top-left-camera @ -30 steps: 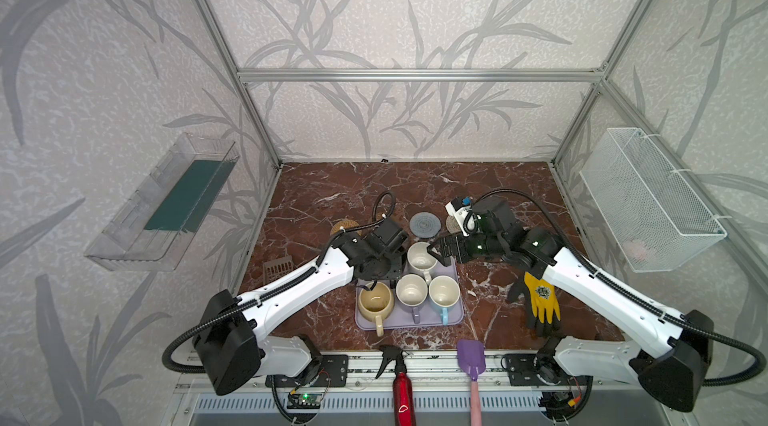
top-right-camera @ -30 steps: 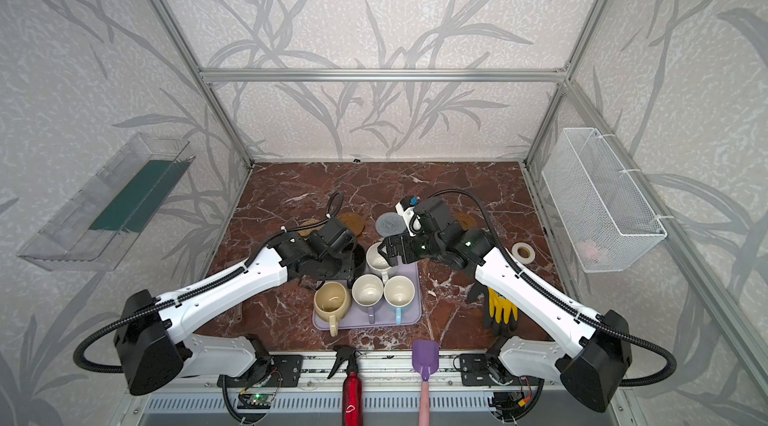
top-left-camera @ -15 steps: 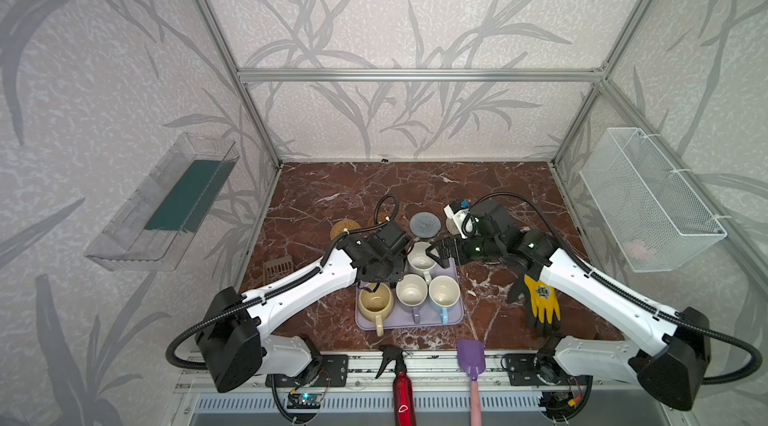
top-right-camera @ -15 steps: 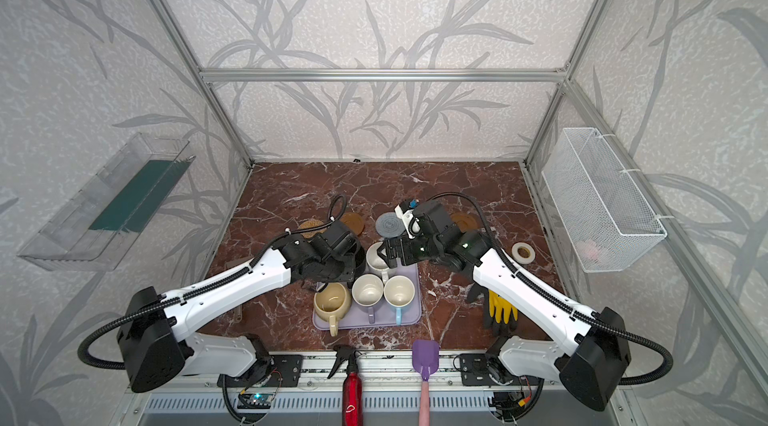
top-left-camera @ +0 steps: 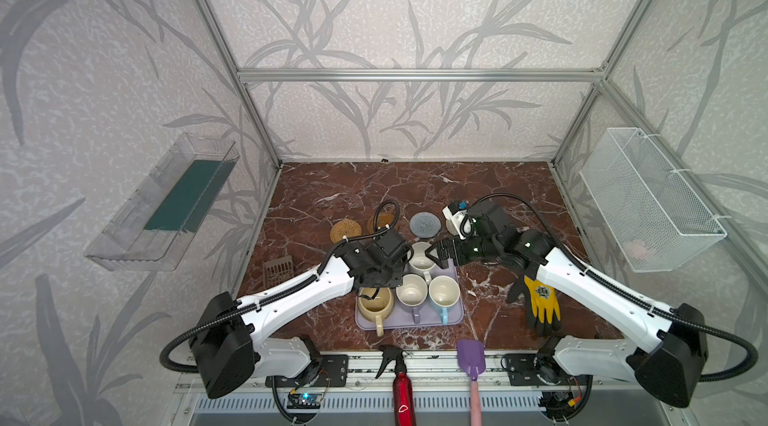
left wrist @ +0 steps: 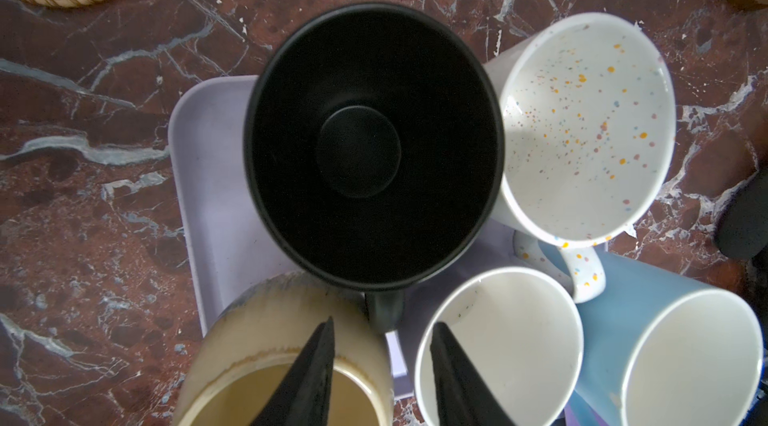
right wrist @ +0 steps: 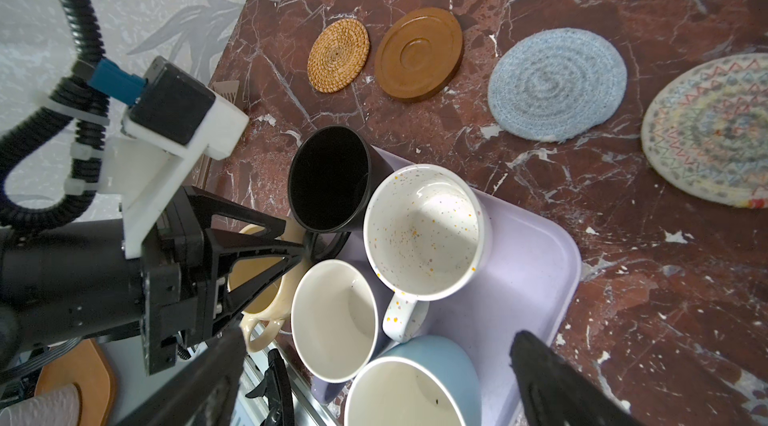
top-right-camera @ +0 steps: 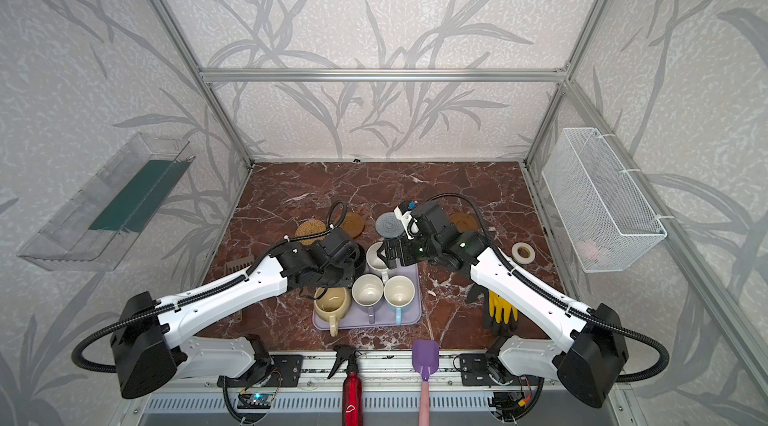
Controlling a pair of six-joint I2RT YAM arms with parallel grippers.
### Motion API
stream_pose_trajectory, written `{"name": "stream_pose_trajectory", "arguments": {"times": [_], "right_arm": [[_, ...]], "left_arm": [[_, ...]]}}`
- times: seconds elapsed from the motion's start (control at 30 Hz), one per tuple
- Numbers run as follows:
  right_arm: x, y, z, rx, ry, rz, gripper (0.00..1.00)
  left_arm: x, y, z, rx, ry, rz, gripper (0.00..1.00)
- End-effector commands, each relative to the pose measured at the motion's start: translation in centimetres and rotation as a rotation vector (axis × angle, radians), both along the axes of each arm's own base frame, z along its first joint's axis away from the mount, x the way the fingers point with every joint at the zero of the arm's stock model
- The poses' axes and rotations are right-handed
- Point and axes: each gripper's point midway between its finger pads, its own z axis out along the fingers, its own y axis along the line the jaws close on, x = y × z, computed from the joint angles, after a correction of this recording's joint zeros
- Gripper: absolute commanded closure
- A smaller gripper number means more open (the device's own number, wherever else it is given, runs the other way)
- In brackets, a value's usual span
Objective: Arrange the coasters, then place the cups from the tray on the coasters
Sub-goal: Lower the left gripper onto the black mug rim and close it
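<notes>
Tray: the pale lavender tray (right wrist: 523, 278) lies on the marble table (top-left-camera: 415, 187), close to the front edge and about midway between the left and right edges. All five cups stand upright on it.
Far row of cups: the black mug (left wrist: 357, 153) is near the middle of the tray's far edge. The speckled white mug (left wrist: 582, 124) is just to its right, short of the far right corner.
Near row of cups: the cream-yellow mug (top-left-camera: 374, 303) is on the left, the lavender mug (top-left-camera: 411, 293) in the middle and the light blue mug (top-left-camera: 444, 293) on the right. Their handles point toward the table's front edge.
Coasters: they form a bare row on the table just beyond the tray's far edge. From left to right they are the rattan coaster (top-left-camera: 345, 230), an amber-brown coaster (right wrist: 419, 53), the grey-blue coaster (top-left-camera: 424, 223), the cream spiral coaster (right wrist: 715, 128) and a second amber-brown coaster (top-right-camera: 464, 221).
Left gripper (left wrist: 382, 321): it hangs over the cream-yellow mug with one fingertip on each side of the black mug's handle. The jaws are narrowed but apart, and the left wrist view shows a gap on each side of the handle.
Right gripper (top-left-camera: 434, 255): it hovers above the speckled white mug with its jaws spread wide, and it holds nothing.
Right side of table: a white tape roll (top-right-camera: 523, 252) and a yellow-and-black glove (top-left-camera: 540, 303) lie apart from the tray.
</notes>
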Motion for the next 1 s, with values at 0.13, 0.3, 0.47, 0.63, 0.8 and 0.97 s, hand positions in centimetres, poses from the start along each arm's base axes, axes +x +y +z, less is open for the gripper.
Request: {"name": "stream_pose_trajectory", "arguments": {"times": [0.13,0.3,0.47,0.63,0.8,0.97], "right_arm": [[0.0,0.0,-0.3,-0.011,-0.004,0.001,0.01],[-0.1,-0.1,-0.7,-0.019,-0.003,0.0,0.01],[-0.1,-0.1,-1.0,-0.024,0.003,0.002,0.01],[-0.1,0.0,-1.4,-0.031,0.016,0.006,0.01],[0.0,0.1,-1.7,-0.033,0.02,0.006,0.01],[0.1,0.2,-1.9,-0.033,0.025,0.006,0.01]], "left_arm": [[1.2,0.2,-0.3,0.072,-0.034,0.002,0.61],[1.8,0.7,-0.1,0.141,-0.048,-0.021,0.65],[1.9,-0.2,-1.4,0.13,-0.025,-0.038,0.65],[2.1,0.3,-2.0,0.182,-0.014,-0.035,0.69],[2.1,0.3,-2.7,0.187,-0.006,-0.037,0.7],[2.2,0.2,-3.2,0.188,-0.011,-0.035,0.7]]}}
